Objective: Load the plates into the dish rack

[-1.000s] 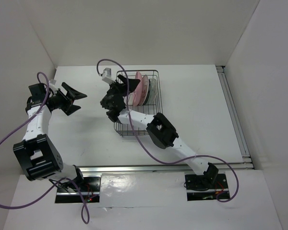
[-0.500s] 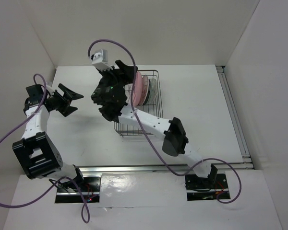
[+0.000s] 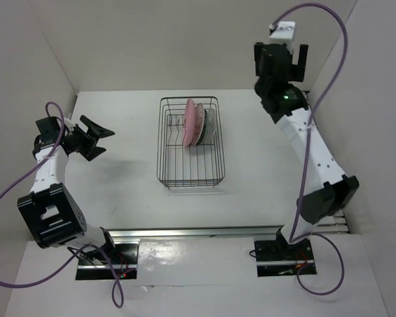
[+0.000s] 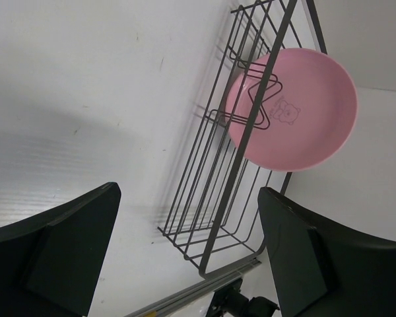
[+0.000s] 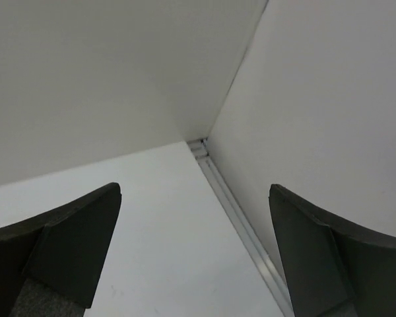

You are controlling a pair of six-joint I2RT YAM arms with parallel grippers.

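Note:
The dish rack [image 3: 190,158], a dark wire basket, stands mid-table. The pink plate [image 3: 191,123] stands upright in its far half, and patterned plates [image 3: 208,124] stand close on its right. The clear glass one cannot be made out. The left wrist view shows the rack [image 4: 241,165] and the pink plate [image 4: 303,112] leaning on its tines. My left gripper [image 3: 99,138] is open and empty, left of the rack and pointing at it [image 4: 191,251]. My right gripper [image 3: 281,54] is raised high at the back right, open and empty [image 5: 195,251], facing the far right table corner.
White walls enclose the table on the left, back and right. A metal rail [image 3: 323,158] runs along the table's right edge and shows in the right wrist view [image 5: 244,224]. Another rail [image 3: 204,232] lies along the near edge.
My right arm has swung from over the rack's left side up and away to the back right. The left gripper has barely moved. The plates stay in the rack.

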